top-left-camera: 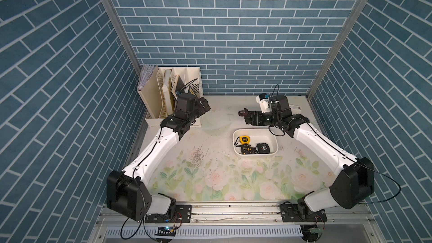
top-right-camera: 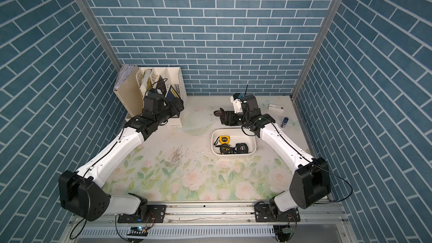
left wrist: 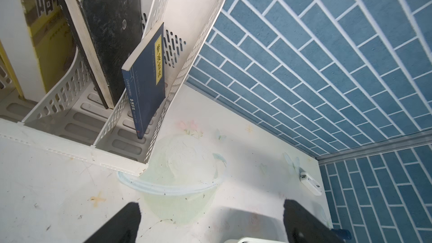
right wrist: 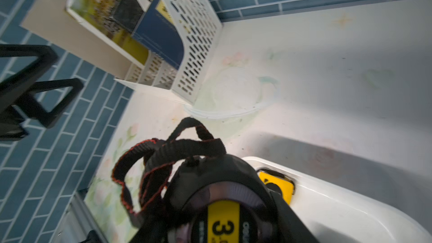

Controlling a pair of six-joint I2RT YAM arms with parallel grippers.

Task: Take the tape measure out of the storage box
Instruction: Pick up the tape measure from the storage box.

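The storage box (top-left-camera: 276, 146) is a shallow white tub on the right half of the floral table; three tape measures lie in it: a yellow one (top-left-camera: 244, 139), a black-and-yellow one (top-left-camera: 247, 148) and a black one (top-left-camera: 264, 147). My right gripper (top-left-camera: 250, 117) hovers just beyond the box's far left corner, shut on another black tape measure (right wrist: 222, 197) with a yellow label. Its red-edged black strap (right wrist: 187, 146) dangles in front. In the right wrist view the box rim (right wrist: 327, 197) and the yellow tape measure (right wrist: 275, 183) lie beneath. My left gripper (top-left-camera: 205, 106) stands open and empty near the file organizer.
A cream slotted file organizer (top-left-camera: 173, 94) with books stands at the back left, close to my left gripper (left wrist: 210, 223). A small white device (top-right-camera: 275, 108) and a blue object (top-right-camera: 285, 122) lie at the back right. Blue brick-pattern walls enclose three sides.
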